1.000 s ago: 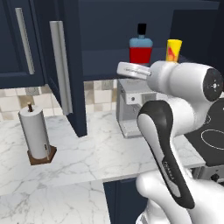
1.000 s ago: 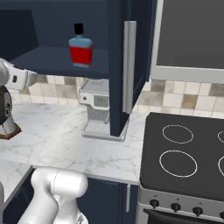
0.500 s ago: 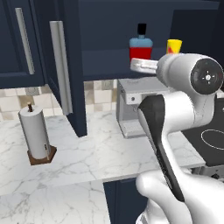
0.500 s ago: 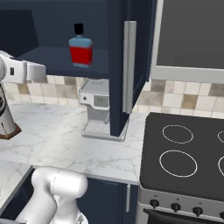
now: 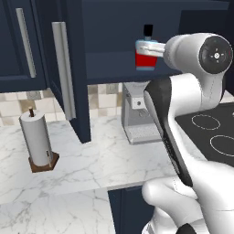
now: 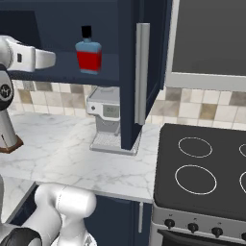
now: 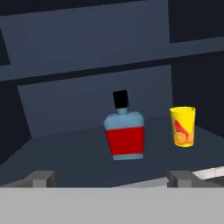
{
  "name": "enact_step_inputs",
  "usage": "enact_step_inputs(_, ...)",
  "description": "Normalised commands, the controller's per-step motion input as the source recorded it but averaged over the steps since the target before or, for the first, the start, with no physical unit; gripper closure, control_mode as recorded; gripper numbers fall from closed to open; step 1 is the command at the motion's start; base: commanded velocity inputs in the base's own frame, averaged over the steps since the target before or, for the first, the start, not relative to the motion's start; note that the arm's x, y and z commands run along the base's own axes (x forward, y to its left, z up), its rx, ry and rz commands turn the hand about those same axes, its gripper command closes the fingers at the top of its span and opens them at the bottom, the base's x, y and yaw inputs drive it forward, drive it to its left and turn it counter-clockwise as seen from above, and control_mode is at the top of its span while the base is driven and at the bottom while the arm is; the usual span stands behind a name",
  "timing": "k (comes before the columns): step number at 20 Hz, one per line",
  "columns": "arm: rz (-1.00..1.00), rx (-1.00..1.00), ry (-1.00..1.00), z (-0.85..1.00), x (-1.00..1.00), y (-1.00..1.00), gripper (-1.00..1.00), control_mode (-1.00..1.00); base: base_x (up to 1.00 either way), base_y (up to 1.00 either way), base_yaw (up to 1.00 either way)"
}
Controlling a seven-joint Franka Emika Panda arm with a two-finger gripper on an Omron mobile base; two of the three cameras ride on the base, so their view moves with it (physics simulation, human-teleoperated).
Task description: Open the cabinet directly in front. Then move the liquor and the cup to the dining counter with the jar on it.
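Observation:
The cabinet stands open, its left door (image 5: 75, 68) and right door (image 6: 127, 72) swung out towards me. On its lower shelf (image 7: 65, 153) the liquor (image 7: 124, 133) stands upright, red below, blue above, with a black cap. The yellow cup (image 7: 183, 127) is just to its right, a small gap between them. My gripper (image 7: 109, 179) is open and empty at shelf height, pointing at the liquor from a short way off. From the side, the gripper (image 6: 48, 58) is left of the liquor (image 6: 89, 53). The hand (image 5: 148, 46) partly covers the liquor (image 5: 146, 61). The dining counter and the jar are out of view.
Below the cabinet a grey coffee machine (image 6: 108, 120) stands on the marble worktop (image 5: 91, 160). A paper towel roll (image 5: 39, 141) is at the left. A black stove (image 6: 202, 163) lies to the right, under a dark panel (image 6: 211, 38).
The hand has risen from below the shelf to the height of the liquor and now points into the cabinet. The arm now hides the cup in the left base view. The jaws stayed open.

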Motion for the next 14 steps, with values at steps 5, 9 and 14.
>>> enact_step_inputs(5,0.00,-0.02,0.00,0.10,0.41,-0.14,-1.00,-1.00,0.00,0.00,0.00)
enact_step_inputs(9,-0.05,-0.03,0.00,0.00,0.34,-0.42,-1.00,-1.00,0.00,0.00,0.00)
enact_step_inputs(14,-0.01,-0.01,0.00,0.07,0.31,-0.17,-1.00,-1.00,0.00,0.00,0.00)
